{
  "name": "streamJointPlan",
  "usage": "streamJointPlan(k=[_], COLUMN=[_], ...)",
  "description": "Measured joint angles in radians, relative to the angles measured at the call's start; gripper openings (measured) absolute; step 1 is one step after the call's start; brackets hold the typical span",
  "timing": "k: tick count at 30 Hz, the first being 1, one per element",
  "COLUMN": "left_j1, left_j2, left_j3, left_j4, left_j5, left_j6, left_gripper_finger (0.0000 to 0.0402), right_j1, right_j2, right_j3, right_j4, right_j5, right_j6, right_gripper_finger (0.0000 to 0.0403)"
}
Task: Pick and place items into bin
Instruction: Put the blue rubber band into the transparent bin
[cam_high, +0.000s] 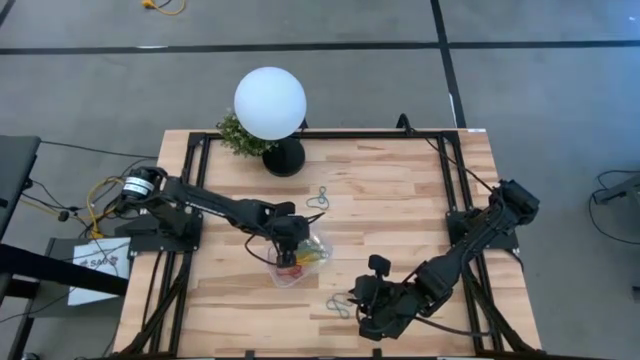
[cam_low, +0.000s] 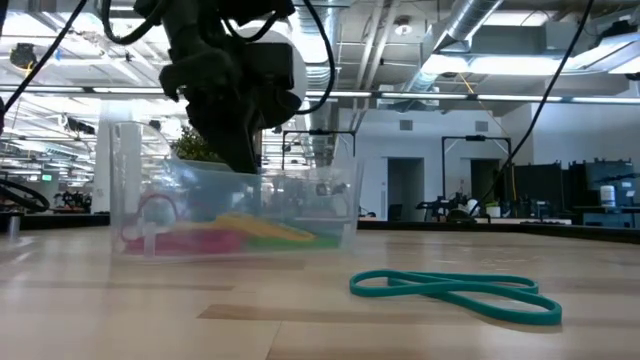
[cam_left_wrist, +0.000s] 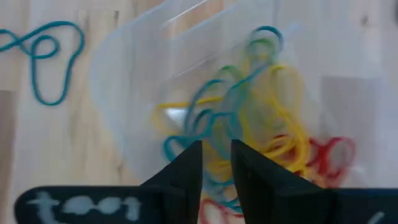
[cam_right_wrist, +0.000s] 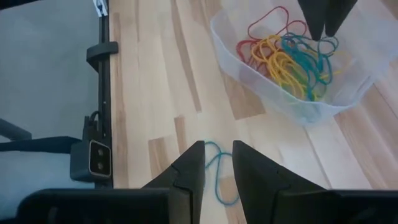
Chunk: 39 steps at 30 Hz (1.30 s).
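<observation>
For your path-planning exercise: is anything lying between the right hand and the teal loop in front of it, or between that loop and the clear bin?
Nothing visible. The right hand hovers over the teal loop, and only bare wood separates the loop from the clear bin. The left hand hangs over the bin.

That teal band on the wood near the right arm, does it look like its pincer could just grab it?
Probably yes. The right pincer hangs well above the teal band, fingers slightly apart with the band between them. Nothing lies on it; the bin and the left pincer are off to the side.
</observation>
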Motion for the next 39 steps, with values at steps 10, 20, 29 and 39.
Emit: streamJointPlan(k=[10, 20, 29, 39], left_j1=[-0.026, -0.081, -0.149, -0.242], left_j2=[-0.001, -0.003, -0.060, -0.164], left_j3=[0.209, 0.445, 0.533, 0.535], left_j4=[-0.195, -0.433, -0.520, -0.584], left_j5=[0.054, -0.145, -0.150, -0.286], left_j6=[-0.015, 0.054, 0.059, -0.018], left_gripper_finger=[0.0078, 0.0078, 0.0078, 0.0078], right_j1=[-0.037, -0.082, -0.080, -0.091], right_j2=[0.070, 0.132, 0.282, 0.286], right_j3=[0.000, -0.010, -0.007, -0.003], right_j4=[0.061, 0.055, 0.030, 0.008], right_j5=[-0.002, -0.207, -0.272, -0.257], right_j6=[-0.001, -0.017, 0.001, 0.008], right_gripper_finger=[0.0077, 0.0077, 0.0095, 0.0155])
